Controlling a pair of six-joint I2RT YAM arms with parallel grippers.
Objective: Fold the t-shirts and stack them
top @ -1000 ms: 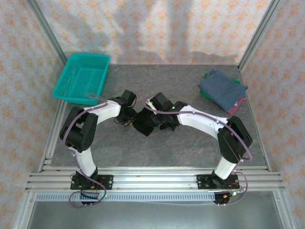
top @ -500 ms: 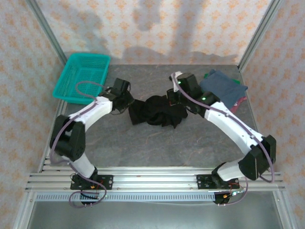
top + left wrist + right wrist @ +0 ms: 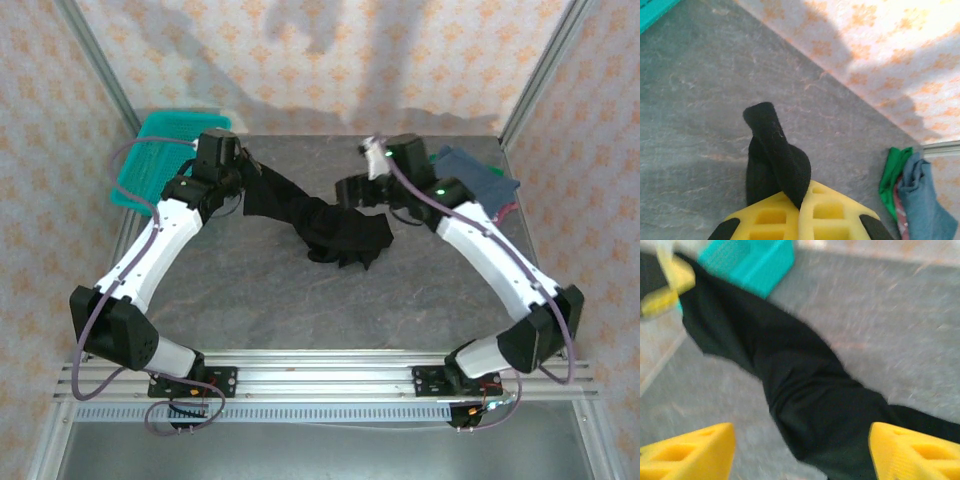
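On the grey table (image 3: 300,300), no more tight black bundle between the two arms as a second ago: finds the black t-shirt (image 3: 330,228) dragged out long, one end lifted toward the back-left corner, the rest heaped mid-table. Owes that to the left arm, swung out from the centre to just beside the teal basket (image 3: 150,165). Keeps the left gripper (image 3: 800,202) clenched on a fold of the black cloth, with a rolled tip poking out beyond the yellow fingers. Over at the heap's right end, shows the right gripper (image 3: 800,440) released, jaws wide apart, the shirt below and between them but gripped by neither; half a second ago, down on that same end. Leaves the folded pile (image 3: 478,182) of slate-blue, green and maroon shirts at the back-right corner, apart from the black one, unmoved. Reads as spreading rather than folding: cloth opened from a wad into a twisted strip, held at one end alone, not flat yet. Calls next, probably, for a fresh right-side hold on another edge before any fold, let alone stacking.
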